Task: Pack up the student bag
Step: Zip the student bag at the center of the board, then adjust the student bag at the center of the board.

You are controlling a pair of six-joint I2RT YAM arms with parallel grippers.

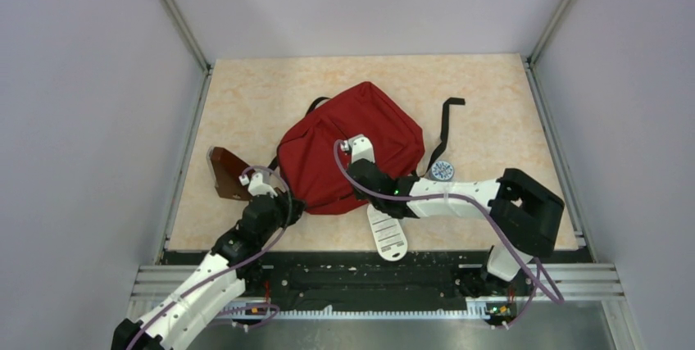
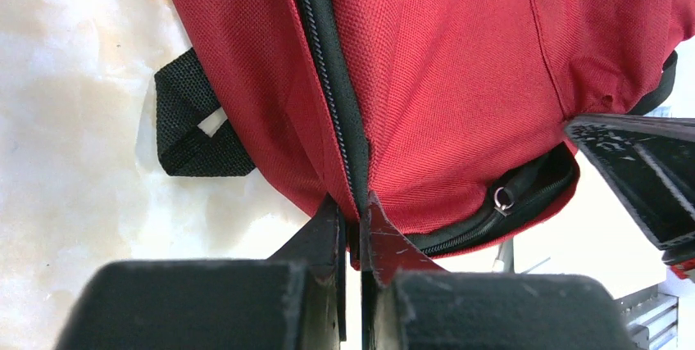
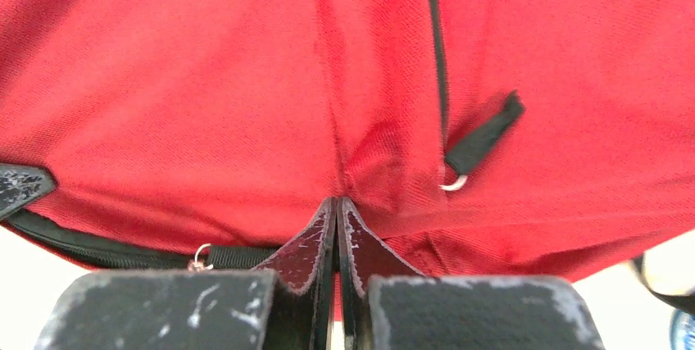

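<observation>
Now, left end effector [image 2: 354,212] and right end effector [image 3: 337,212] each narrow, tight on student bag [image 1: 373,116] fabric.

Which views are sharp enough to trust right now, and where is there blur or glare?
Top external: evenly lit, sharp, soft shadows. Left wrist: student bag weave and zipper crisp, table washed out. Right wrist: red fabric soft and blurred, bottom corners blown white.
</observation>
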